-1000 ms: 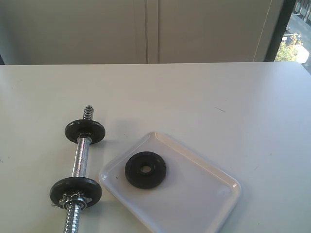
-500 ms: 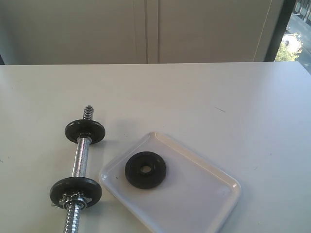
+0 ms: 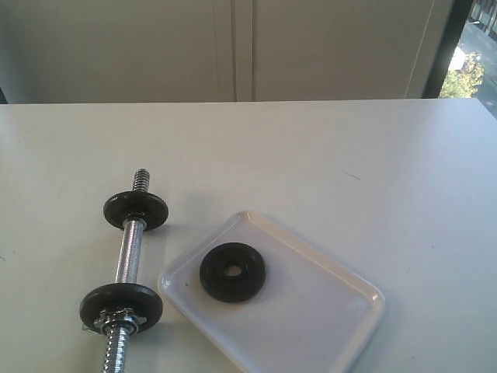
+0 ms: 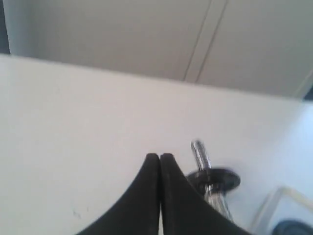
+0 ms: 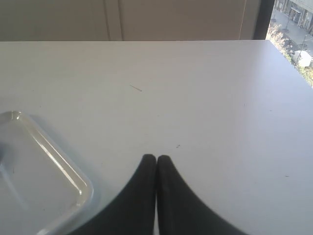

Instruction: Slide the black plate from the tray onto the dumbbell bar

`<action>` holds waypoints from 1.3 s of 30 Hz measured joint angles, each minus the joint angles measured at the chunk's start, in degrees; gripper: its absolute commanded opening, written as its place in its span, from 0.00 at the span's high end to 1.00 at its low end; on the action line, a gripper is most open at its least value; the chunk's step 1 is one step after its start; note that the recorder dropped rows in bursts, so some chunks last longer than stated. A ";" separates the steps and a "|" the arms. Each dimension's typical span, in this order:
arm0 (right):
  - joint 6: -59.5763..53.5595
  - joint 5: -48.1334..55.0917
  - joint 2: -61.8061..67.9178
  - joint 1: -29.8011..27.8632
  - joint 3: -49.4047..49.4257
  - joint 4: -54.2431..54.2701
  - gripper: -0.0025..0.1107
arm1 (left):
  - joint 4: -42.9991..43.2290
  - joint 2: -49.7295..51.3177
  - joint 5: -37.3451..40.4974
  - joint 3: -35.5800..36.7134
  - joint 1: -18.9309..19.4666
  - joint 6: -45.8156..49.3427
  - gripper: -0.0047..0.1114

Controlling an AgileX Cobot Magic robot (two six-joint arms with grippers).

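Note:
The black plate (image 3: 232,271) lies flat in the left part of the white tray (image 3: 326,311), hole up. To the tray's left the chrome dumbbell bar (image 3: 129,252) lies on the table, carrying two black discs (image 3: 136,210) (image 3: 120,308), with a star nut only on the near one. Neither gripper shows in the exterior view. In the left wrist view my left gripper (image 4: 160,156) is shut and empty, with the dumbbell bar's threaded end (image 4: 199,155) and one disc (image 4: 215,178) just beyond it; the black plate's edge (image 4: 293,229) peeks in at a corner. My right gripper (image 5: 156,158) is shut and empty over bare table, beside the tray's corner (image 5: 54,161).
The white table (image 3: 311,155) runs back to a pale wall with panel seams. A window strip (image 3: 466,54) shows at the far right. A small dark mark (image 3: 352,176) sits on the tabletop behind the tray.

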 measured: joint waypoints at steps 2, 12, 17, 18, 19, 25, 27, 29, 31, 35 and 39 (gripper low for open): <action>0.00 0.00 0.00 0.00 0.00 0.00 0.98 | -0.22 7.65 8.41 -5.74 0.00 2.05 0.96; 0.00 0.00 0.00 0.00 0.00 0.00 0.98 | -19.33 35.84 27.30 -24.93 -0.13 22.58 0.96; 0.00 0.00 0.00 0.00 0.00 0.00 0.98 | -19.89 42.98 27.80 -27.55 -4.44 24.07 0.96; 0.00 0.00 0.00 0.00 0.00 0.00 0.98 | -19.09 44.01 27.80 -28.06 -5.55 23.30 0.96; 0.00 0.00 0.00 0.00 0.00 0.00 0.98 | -17.36 45.53 27.70 -28.82 -7.28 21.58 0.96; 0.00 0.00 0.00 0.00 0.00 0.00 0.98 | -3.20 53.10 27.70 -33.76 -14.95 7.88 0.96; 0.00 0.00 0.00 0.00 0.00 0.00 0.98 | 0.04 55.59 27.70 -34.93 -16.61 4.12 0.96; 0.00 0.00 0.00 0.00 0.00 0.00 0.98 | 1.35 57.59 27.70 -35.90 -17.96 1.75 0.96; 0.00 0.00 0.00 0.00 0.00 0.00 0.98 | 1.81 59.48 27.70 -36.69 -19.29 0.79 0.96; 0.00 0.00 0.00 0.00 0.00 0.00 0.98 | 2.06 61.98 26.04 -37.20 -20.64 -0.12 0.93; 0.00 0.00 0.00 0.00 0.00 0.00 0.98 | 2.06 63.52 25.33 -37.20 -20.64 -0.36 0.72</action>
